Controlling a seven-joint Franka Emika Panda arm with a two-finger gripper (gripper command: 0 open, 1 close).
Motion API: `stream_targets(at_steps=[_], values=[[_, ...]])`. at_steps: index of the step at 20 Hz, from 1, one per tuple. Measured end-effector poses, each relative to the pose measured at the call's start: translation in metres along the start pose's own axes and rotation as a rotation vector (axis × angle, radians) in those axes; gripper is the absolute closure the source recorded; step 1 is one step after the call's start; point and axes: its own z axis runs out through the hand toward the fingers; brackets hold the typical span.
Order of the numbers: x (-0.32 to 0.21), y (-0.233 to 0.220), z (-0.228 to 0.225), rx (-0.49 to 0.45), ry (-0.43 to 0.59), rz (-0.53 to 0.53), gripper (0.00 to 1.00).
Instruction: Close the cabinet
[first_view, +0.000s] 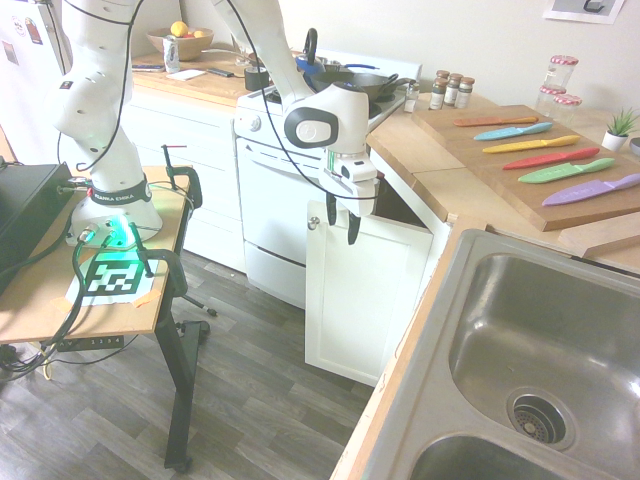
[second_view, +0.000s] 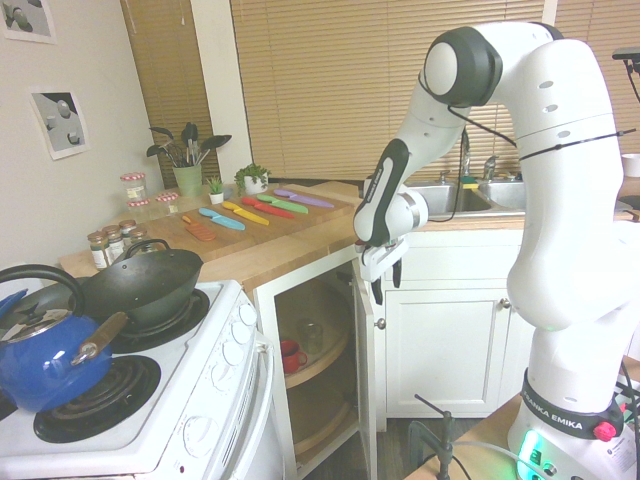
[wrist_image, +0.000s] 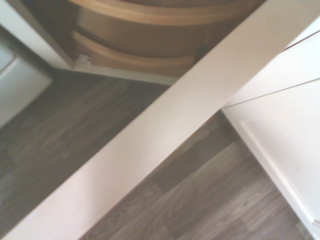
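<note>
The cabinet is the narrow white one between the oven and the sink counter. Its door (first_view: 368, 295) stands swung wide out into the room, with a small silver knob (first_view: 314, 222) at the upper corner. My gripper (first_view: 342, 222) hangs open at the door's top edge near the knob side, fingers pointing down and holding nothing. From the other side the door (second_view: 366, 380) shows edge-on below the gripper (second_view: 386, 276). In the wrist view the door's top edge (wrist_image: 165, 130) runs diagonally over the wood floor, with the cabinet's curved shelves (wrist_image: 140, 55) behind it.
The white oven (first_view: 272, 200) stands beside the cabinet, with a wok (second_view: 150, 285) and a blue kettle (second_view: 40, 355) on the stove. Coloured knives lie on a board (first_view: 470, 130). The steel sink (first_view: 500, 300) is near. A red cup (second_view: 291, 354) sits on the cabinet shelf.
</note>
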Motion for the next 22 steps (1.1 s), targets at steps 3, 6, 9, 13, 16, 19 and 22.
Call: stream_targets(at_steps=[3,6,9,13,16,19,22], values=[[0.0013,0.0001,-0.0014,-0.004,0.012,-0.001,1.0],[0.0013,-0.0019,-0.0023,-0.004,0.018,-0.006,1.0],[0.0017,-0.0013,-0.0025,-0.005,0.02,-0.005,1.0],[0.0019,-0.0007,-0.0025,-0.005,0.02,-0.005,1.0],[0.0019,-0.0006,-0.0024,-0.005,0.019,-0.006,1.0],[0.0019,-0.0005,-0.0024,-0.003,0.019,-0.008,1.0],[0.0018,-0.0009,-0.0025,-0.003,0.019,-0.01,1.0]])
